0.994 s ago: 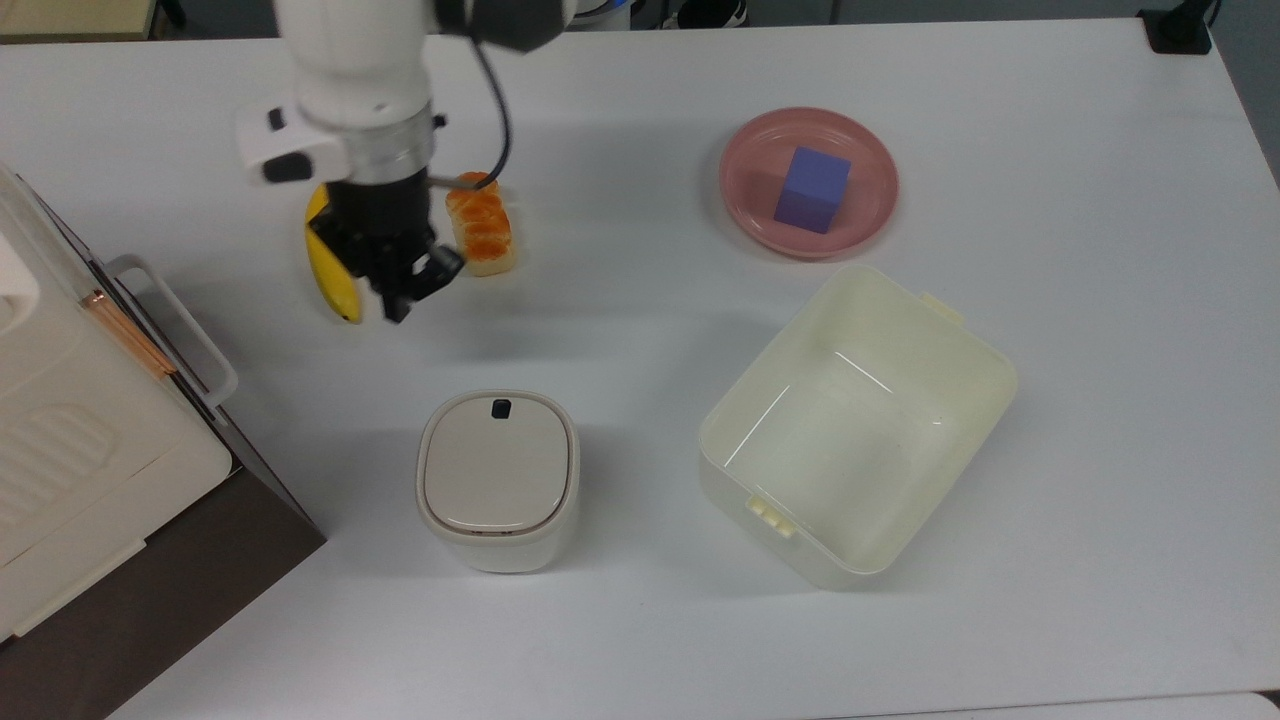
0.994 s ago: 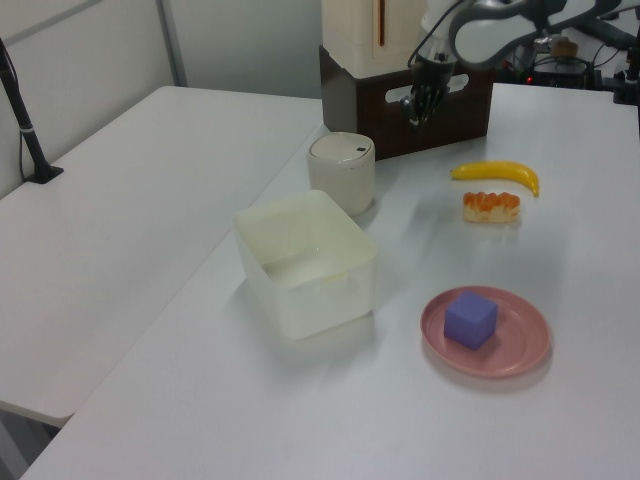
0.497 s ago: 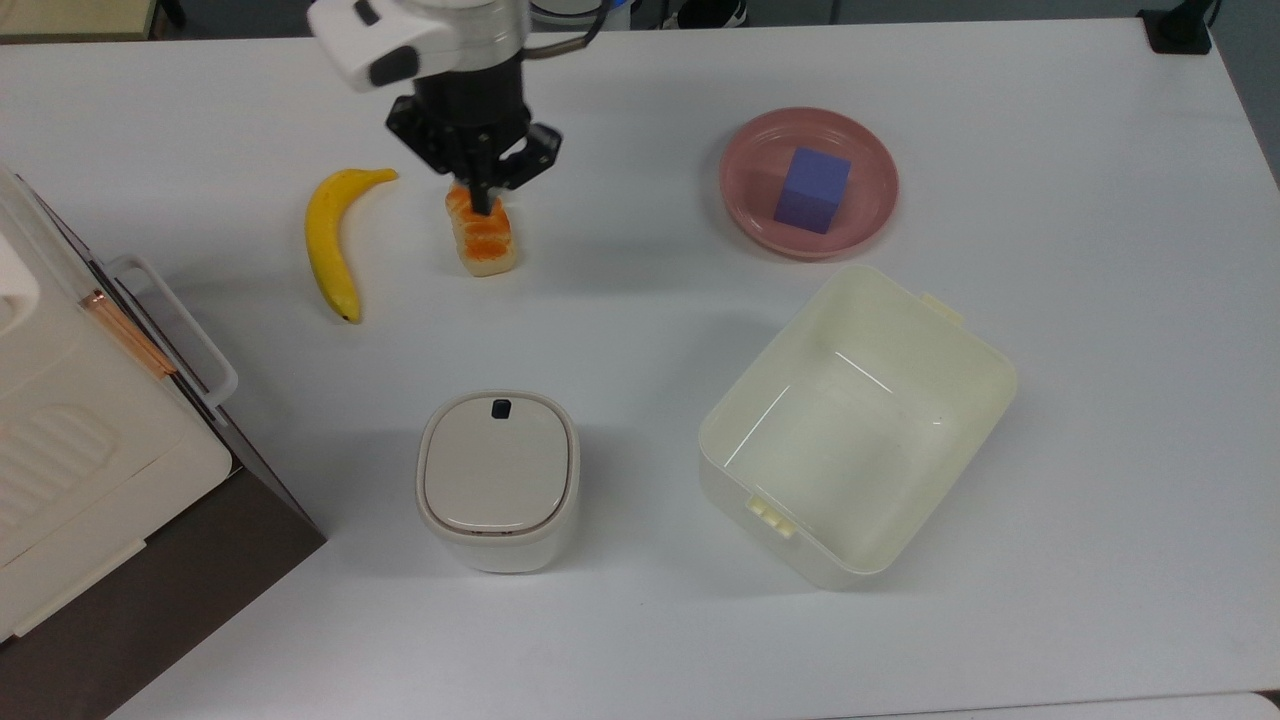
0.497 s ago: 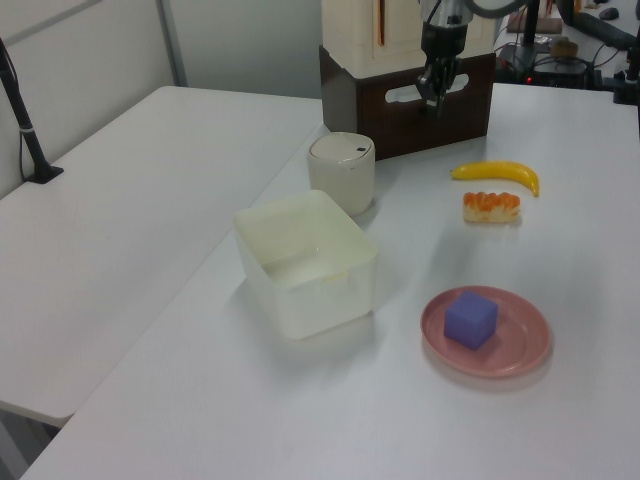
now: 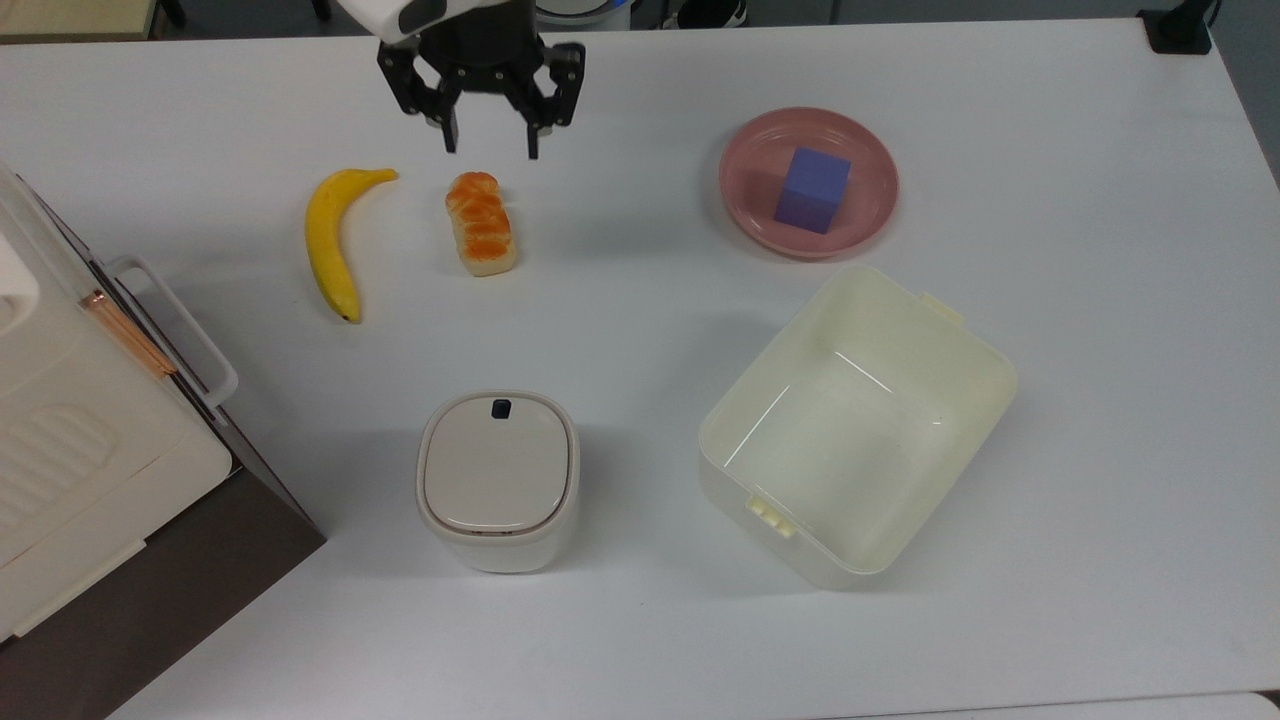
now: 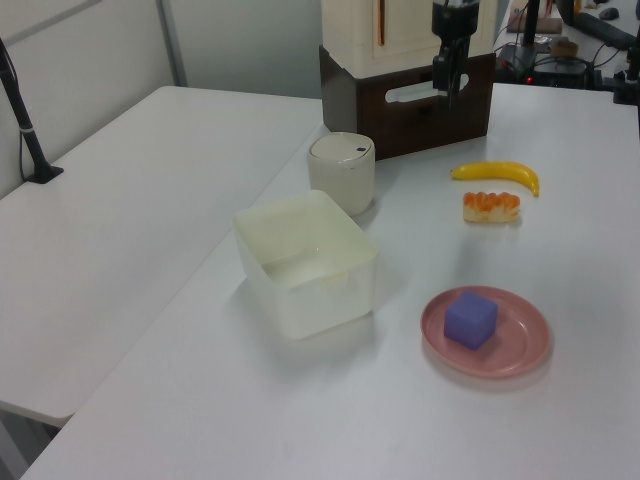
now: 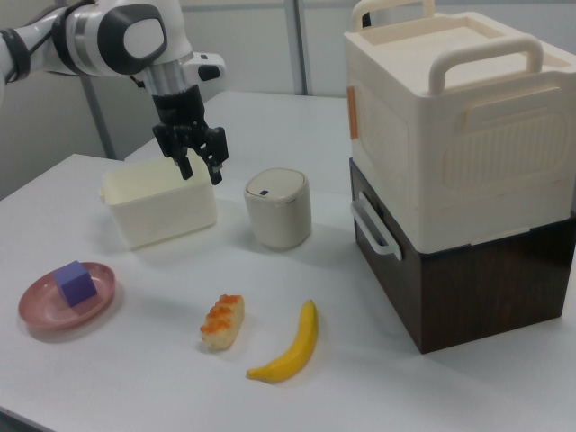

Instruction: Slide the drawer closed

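Top view: gripper [image 5: 489, 149] hangs wide apart and empty above the tabletop [image 5: 1050, 420], near a sushi piece [image 5: 481, 223] and banana [image 5: 331, 239], well apart from the drawer [image 7: 382, 236].

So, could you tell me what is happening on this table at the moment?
A robot arm's gripper hangs open and empty above the table, just beyond the sushi and banana in the top view. The drawer in the dark cabinet looks shut, its white handle untouched. A lidded bin, a tub and a block on a plate sit nearby.
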